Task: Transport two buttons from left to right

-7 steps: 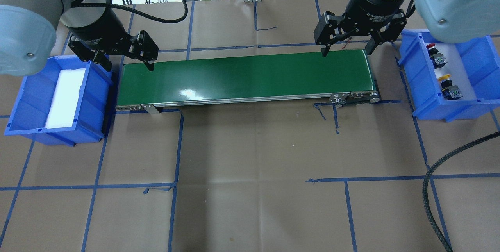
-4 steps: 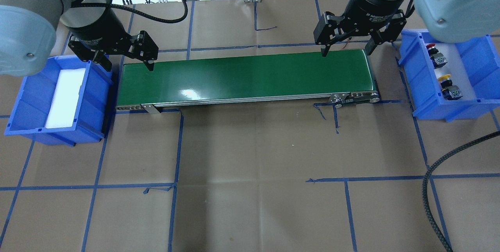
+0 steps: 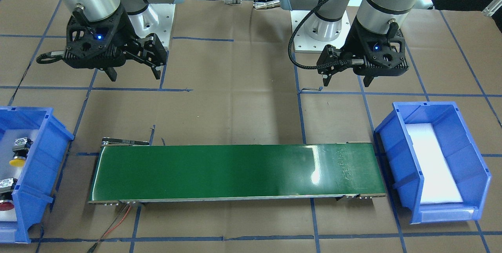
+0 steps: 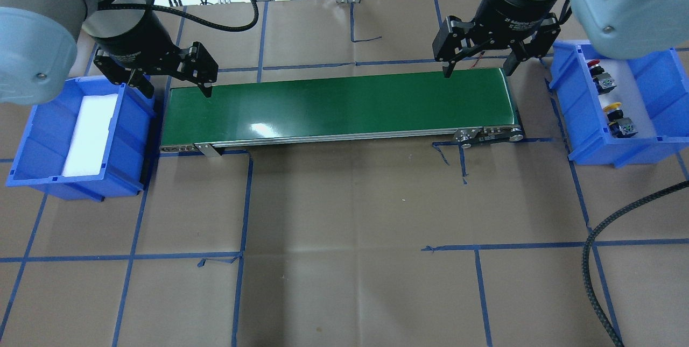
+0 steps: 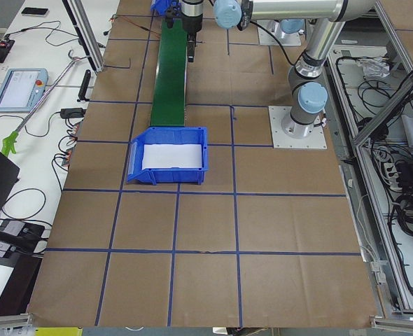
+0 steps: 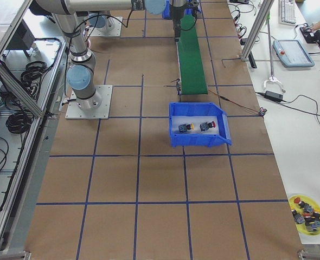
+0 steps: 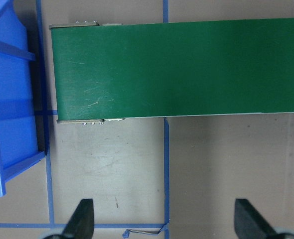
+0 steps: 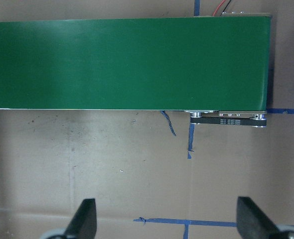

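Red button (image 4: pixel 599 74) and yellow button (image 4: pixel 618 118) both lie in the right bin (image 4: pixel 665 94), at the far right of your overhead view. Read the rest of the station from left to right.

1. Left bin (image 4: pixel 43 132). You see a blue bin at the left end of the surface (image 4: pixel 350 202). It holds a white liner (image 4: pixel 89 134).

2. Left end effector (image 4: pixel 176 89). It hangs raised near the left end of the belt (image 4: pixel 334 105), close to the left bin. It is released, jaws spread wide. In the left wrist view you see its fingers (image 7: pixel 82 221) well apart, with only the papered surface between them.

3. Belt. The green conveyor lies between the two bins. Its left end sits just beside the left bin. Its right end is near the right bin but apart from it.

4. Right end effector (image 4: pixel 477 72). It hangs raised near the right end of the belt. It is also released and grasps nothing. In the right wrist view the fingers (image 8: pixel 84 219) stand wide apart over bare brown paper.

5. Right bin. Both buttons rest on their sides on its white liner, apart from each other. Their caps point away from the robot and their grey blocks toward it. The red button lies farther from the robot than the yellow one.
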